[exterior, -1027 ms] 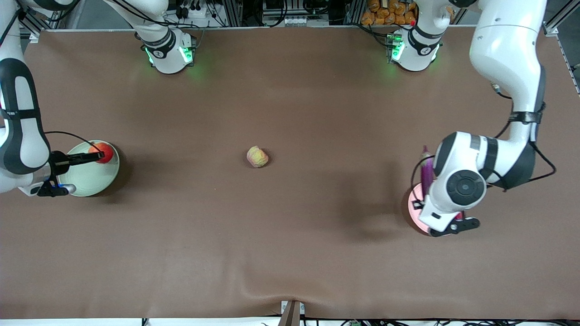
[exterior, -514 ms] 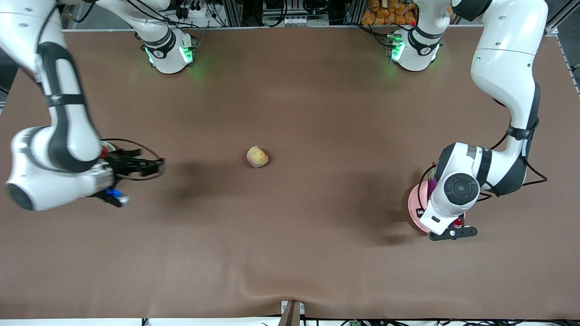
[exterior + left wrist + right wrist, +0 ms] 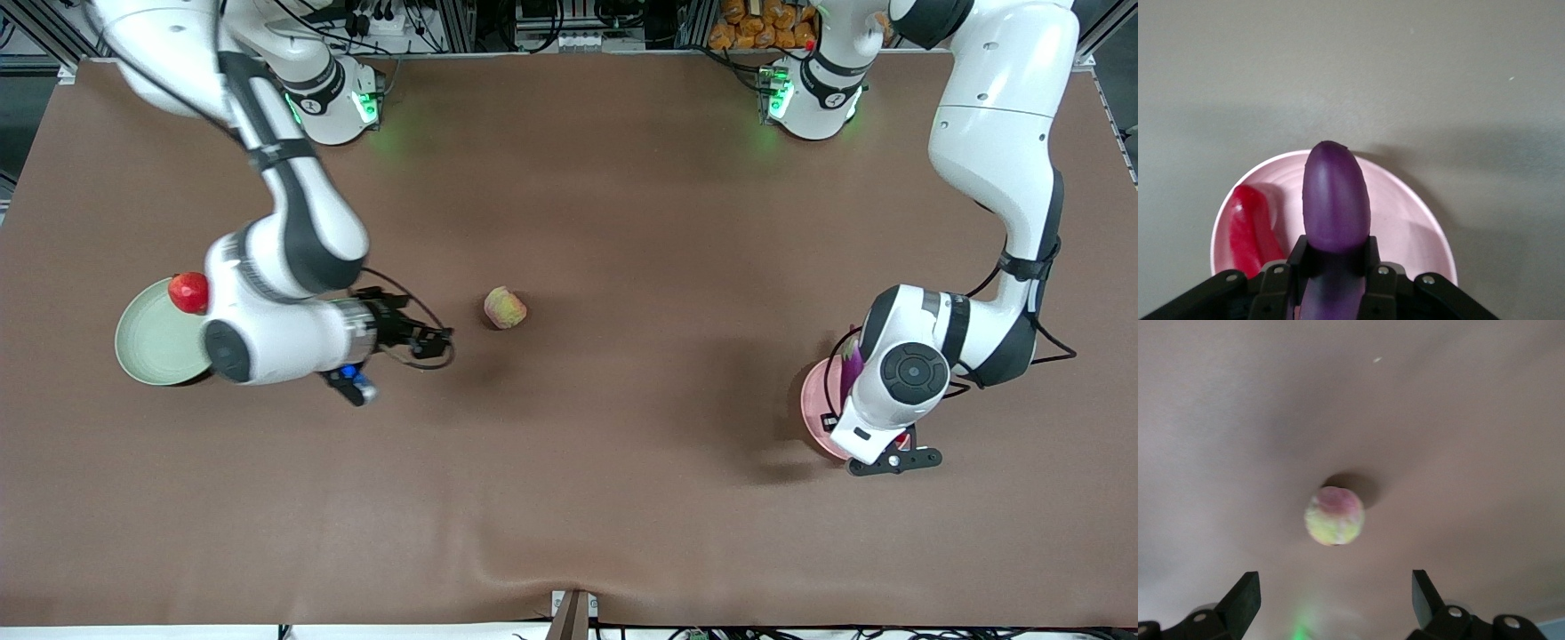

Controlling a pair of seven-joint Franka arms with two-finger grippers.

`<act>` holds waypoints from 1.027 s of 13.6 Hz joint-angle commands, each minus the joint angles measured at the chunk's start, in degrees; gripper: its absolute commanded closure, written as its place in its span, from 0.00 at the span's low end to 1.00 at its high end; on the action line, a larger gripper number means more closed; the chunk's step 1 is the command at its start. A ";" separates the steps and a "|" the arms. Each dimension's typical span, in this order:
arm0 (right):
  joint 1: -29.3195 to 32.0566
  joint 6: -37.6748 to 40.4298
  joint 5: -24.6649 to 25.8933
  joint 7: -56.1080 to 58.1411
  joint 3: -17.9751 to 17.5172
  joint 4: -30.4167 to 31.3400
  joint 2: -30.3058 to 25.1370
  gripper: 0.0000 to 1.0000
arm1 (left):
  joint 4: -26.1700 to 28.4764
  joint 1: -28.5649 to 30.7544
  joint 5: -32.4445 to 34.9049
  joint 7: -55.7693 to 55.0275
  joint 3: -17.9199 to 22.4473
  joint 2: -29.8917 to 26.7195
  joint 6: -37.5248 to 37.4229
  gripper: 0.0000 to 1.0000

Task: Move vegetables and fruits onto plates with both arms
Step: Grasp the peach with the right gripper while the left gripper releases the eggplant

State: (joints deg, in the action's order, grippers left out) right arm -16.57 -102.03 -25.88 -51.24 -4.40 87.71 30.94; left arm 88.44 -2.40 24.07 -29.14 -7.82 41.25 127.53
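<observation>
The big brown bench (image 3: 569,462) holds everything. The right arm (image 3: 284,204) reaches out over the middle of it, and the left arm (image 3: 996,160) bends down at its own end.

The green plate (image 3: 147,347) sits at the right arm's end of the bench, with the red apple (image 3: 188,292) resting on its rim, so that fruit looks done. The pink plate (image 3: 818,413) sits at the left arm's end, mostly under the left arm.

The left gripper (image 3: 1335,267) is low over the pink plate. Its jaws squeeze the purple eggplant (image 3: 1336,207), probably to lay it down there. The red chili (image 3: 1251,233) already lies on that plate, beside the eggplant.

The right gripper (image 3: 440,340) is over bare bench, near the yellow-green fruit (image 3: 505,308). Its jaws are wide and hold nothing, likely so they can fit around the fruit. That fruit sits alone in the middle of the bench, not yet on a plate.

I can read no words or labels anywhere.
</observation>
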 commanded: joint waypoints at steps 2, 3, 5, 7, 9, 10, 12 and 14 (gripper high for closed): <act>-5.66 -9.13 -1.10 -5.70 0.80 3.78 1.58 0.00 | -0.11 0.47 0.71 -0.66 -0.44 0.58 1.58 0.37; -6.71 -10.54 -1.10 -5.71 0.80 5.18 1.76 0.00 | -0.11 0.47 0.80 -0.57 -0.44 0.58 1.58 0.00; -8.65 -12.31 -0.93 -5.71 0.89 7.56 1.85 0.00 | -0.02 0.47 0.80 0.04 -0.44 0.41 1.58 0.00; -9.62 -14.59 -0.93 -5.80 0.89 9.84 2.20 0.00 | -0.11 0.47 0.71 0.13 -0.44 -0.12 1.23 0.00; -10.67 -17.23 -0.93 -5.88 0.89 11.69 2.46 0.00 | -0.11 0.73 0.54 0.05 -0.62 -0.56 0.53 0.00; -11.20 -18.89 -0.93 -6.67 0.80 12.22 2.90 0.00 | -0.11 0.38 0.45 -0.13 -0.71 -1.17 -0.43 0.00; -12.34 -21.36 -0.93 -9.56 0.80 12.49 4.04 0.00 | -0.11 0.29 0.01 -0.39 -1.32 -2.66 -3.24 0.00; -14.45 -24.43 -0.93 -10.80 0.89 12.66 5.44 0.00 | -0.11 0.81 -2.88 0.04 -2.55 -5.64 -7.45 0.00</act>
State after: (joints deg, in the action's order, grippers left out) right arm -28.59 -123.74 -25.89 -59.95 -4.24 99.78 35.61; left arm 87.52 -2.32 23.13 -29.22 -8.94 39.76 124.52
